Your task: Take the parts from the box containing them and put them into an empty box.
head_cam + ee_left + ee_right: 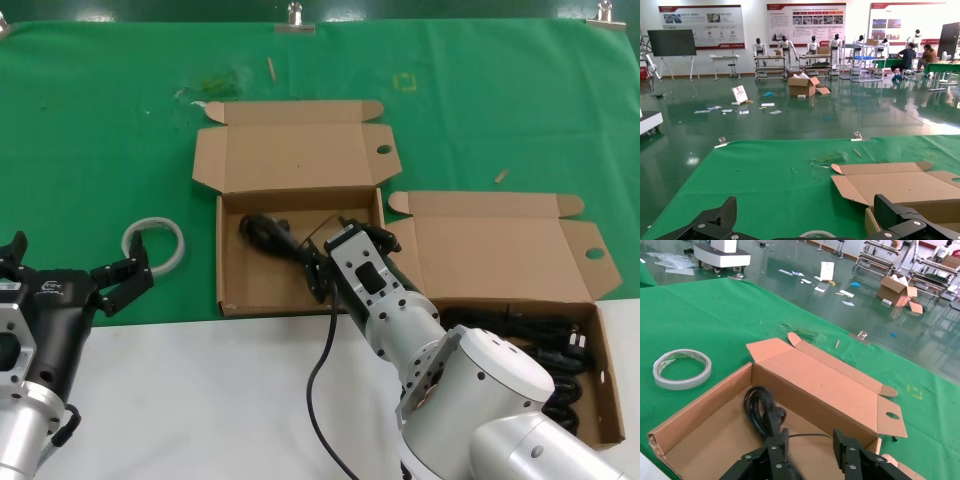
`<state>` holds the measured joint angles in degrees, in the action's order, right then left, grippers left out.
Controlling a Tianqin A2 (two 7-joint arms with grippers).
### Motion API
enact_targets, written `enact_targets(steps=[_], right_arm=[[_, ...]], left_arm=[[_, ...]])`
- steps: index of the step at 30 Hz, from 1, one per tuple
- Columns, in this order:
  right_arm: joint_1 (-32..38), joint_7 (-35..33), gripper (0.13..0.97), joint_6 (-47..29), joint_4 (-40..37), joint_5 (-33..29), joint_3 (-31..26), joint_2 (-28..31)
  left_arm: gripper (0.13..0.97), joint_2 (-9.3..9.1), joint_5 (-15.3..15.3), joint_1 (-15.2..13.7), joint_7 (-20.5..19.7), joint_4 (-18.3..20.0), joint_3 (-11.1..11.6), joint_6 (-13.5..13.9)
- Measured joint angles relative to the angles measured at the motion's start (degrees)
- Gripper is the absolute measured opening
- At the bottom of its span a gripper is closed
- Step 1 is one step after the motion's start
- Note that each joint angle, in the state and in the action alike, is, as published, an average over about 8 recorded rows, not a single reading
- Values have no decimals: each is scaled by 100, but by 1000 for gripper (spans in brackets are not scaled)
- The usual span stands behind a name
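Observation:
A brown box [232, 290] in the middle holds one coiled black cord [265, 230], with a thin strand [805, 436] lying across its floor. My right gripper [348, 240] reaches into this box with its fingers spread. In the right wrist view it [809, 437] is open, the cord's coil [762, 410] lies just beyond one finger, and only cardboard and the strand show between the fingers. A second box [610, 400] at the right front holds several black cords [540, 340]. My left gripper [68, 262] waits open at the left edge.
A white tape ring [155, 243] lies on the green cloth just left of the middle box, close to my left gripper [807, 220]. Both lids stand open toward the far side. A black cable [318, 385] runs from the middle box's front wall across the white surface.

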<state>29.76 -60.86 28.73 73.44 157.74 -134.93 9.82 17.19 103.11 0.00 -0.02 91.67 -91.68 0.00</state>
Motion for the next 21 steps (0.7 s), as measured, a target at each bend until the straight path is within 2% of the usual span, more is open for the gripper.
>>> enact_targets(steps=[2,10,14,21], right_arm=[[0,0,317,0,0,0,0,0],[0,0,466,0,0,0,0,0],[-25,50,466,-25,15,-46,37,0],[-199,406,646,-192,122,-365,290,0]], left_arm=[[965,0,0,0,0,0,0,0],[965,0,0,0,0,0,0,0],[965,0,0,0,0,0,0,0],[965,0,0,0,0,0,0,0]])
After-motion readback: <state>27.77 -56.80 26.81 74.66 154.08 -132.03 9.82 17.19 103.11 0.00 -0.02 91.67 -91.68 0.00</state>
